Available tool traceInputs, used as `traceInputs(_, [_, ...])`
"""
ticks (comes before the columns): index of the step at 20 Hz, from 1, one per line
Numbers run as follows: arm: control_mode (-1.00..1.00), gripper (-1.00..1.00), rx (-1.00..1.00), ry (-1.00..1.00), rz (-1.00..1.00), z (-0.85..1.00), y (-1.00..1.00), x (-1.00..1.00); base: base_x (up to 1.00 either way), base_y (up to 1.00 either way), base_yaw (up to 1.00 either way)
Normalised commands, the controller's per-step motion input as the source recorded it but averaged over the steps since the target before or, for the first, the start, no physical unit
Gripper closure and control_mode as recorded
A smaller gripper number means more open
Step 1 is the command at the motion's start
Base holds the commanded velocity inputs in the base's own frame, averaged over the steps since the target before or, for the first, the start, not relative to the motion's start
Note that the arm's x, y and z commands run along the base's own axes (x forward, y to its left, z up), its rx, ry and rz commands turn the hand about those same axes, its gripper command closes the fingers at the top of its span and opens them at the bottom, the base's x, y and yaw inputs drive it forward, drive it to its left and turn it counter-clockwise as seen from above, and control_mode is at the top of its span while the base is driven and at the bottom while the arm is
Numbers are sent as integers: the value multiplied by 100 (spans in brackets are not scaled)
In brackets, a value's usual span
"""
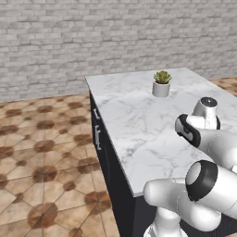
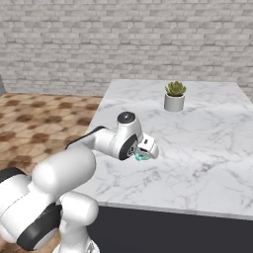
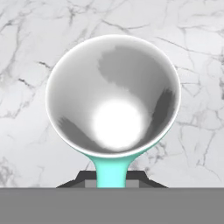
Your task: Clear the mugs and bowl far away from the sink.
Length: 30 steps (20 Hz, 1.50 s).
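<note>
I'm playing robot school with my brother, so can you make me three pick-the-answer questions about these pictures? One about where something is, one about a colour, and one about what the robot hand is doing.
1. Where does the plant pot stand?
A. on the floor
B. on the marble counter
C. in the gripper

2. What colour is the handle of the mug?
A. teal
B. red
C. black

3. What is the gripper doing?
A. open above the plant
B. shut on nothing
C. shut on the mug by its handle

Answers:
1 B, the pot sits on the white marble top in both base views.
2 A, the hand view shows a teal handle below the mug's grey inside.
3 C, the finger tips close on the handle in the hand view.
</note>
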Motion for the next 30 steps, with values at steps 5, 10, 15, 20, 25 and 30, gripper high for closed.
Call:
traceInputs(5, [-100, 100, 0, 4, 0, -38, 0, 24, 0, 0, 0])
traceInputs(10, [-100, 100, 2, 1, 1, -47, -3, 13, 0, 0, 0])
traceInputs(15, [-100, 100, 3, 0, 1, -32, 0, 3, 0, 0, 0])
traceInputs(20, [-100, 100, 1, 0, 1, -21, 0, 0, 0, 0, 0])
traceInputs(25, [-100, 100, 0, 0, 2, -20, 0, 0, 0, 0, 0])
traceInputs(30, [-100, 100, 0, 0, 2, -25, 0, 0, 0, 0, 0])
